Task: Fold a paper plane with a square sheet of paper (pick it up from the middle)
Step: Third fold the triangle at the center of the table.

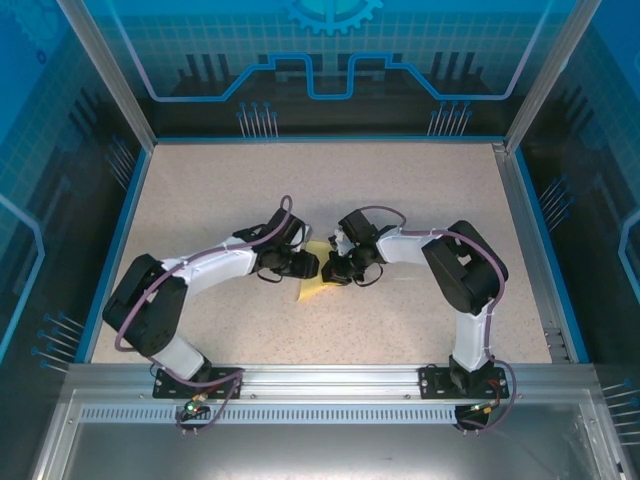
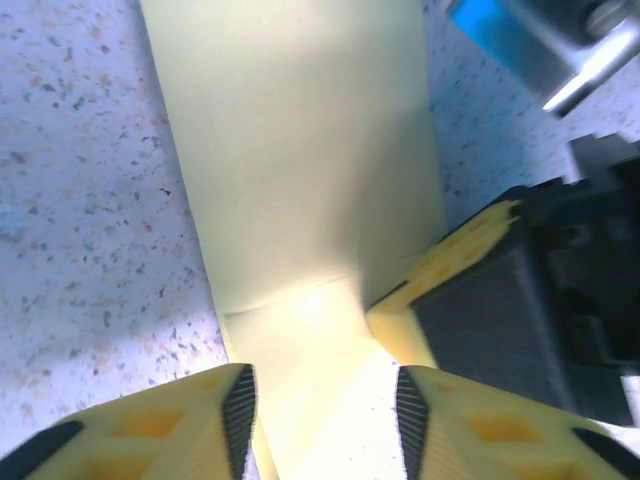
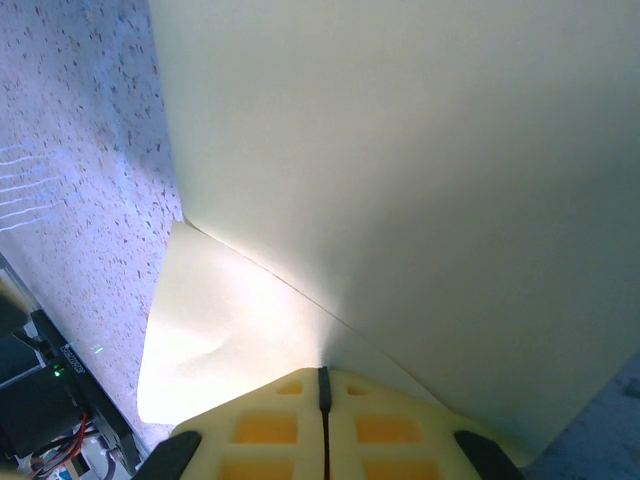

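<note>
The yellow sheet of paper (image 1: 314, 288), partly folded, lies at the table's middle between the two grippers. In the left wrist view the paper (image 2: 300, 150) runs as a long strip away from me and passes between the fingers of my left gripper (image 2: 325, 415). Those jaws stand apart, and neither black pad presses the paper. My right gripper (image 3: 323, 385) has its pads closed together at a crease of the paper (image 3: 400, 150), pinching the folded edge. A finger of the right gripper (image 2: 455, 265) shows beside the strip in the left wrist view. Seen from above, the left gripper (image 1: 306, 266) and right gripper (image 1: 334, 270) nearly touch.
The speckled beige tabletop (image 1: 220, 190) has a blue border and metal posts around it. An aluminium rail (image 1: 320, 378) runs along the near edge, carrying both arm bases. Open tabletop surrounds the two grippers on all sides.
</note>
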Motion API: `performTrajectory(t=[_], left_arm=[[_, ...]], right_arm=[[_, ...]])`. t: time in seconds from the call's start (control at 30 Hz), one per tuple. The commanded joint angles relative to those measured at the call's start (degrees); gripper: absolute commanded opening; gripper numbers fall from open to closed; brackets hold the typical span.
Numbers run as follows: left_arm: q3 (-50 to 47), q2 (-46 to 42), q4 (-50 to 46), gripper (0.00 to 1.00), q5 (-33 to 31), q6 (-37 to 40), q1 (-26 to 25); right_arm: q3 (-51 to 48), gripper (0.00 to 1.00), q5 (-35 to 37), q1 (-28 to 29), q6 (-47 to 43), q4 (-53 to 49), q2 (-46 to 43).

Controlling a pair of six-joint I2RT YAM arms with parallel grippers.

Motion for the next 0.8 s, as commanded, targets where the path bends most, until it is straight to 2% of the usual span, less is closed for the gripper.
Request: performTrajectory(t=[0.0,0.1,0.3,0.57,0.77], left_arm=[[-0.63,-2.9,-1.89,0.35,4.71,-5.23,0.33],[-2.36,-2.91,0.47,0.3,10.99,-6.83,0.15],[-3.32,0.63,1.75,0.24,16.13,-7.26,0.04],[-3.97,3.68,4.25,0.25,18.96,-7.75,-0.14],[-3.82,6.56,2.66,0.25,16.76,-6.05,-0.14]], right_arm=[[-0.78,0.06,6.91,0.46,-0.49,-6.51,3.24],[-0.85,0.06,7.02,0.45,-0.15,-6.45,3.42],[-0.86,0.07,7.08,0.42,0.27,-6.23,3.54],[-0.83,0.07,7.05,0.47,0.21,-6.41,3.5],[-0.76,0.06,7.13,0.48,0.12,-6.54,3.85]])
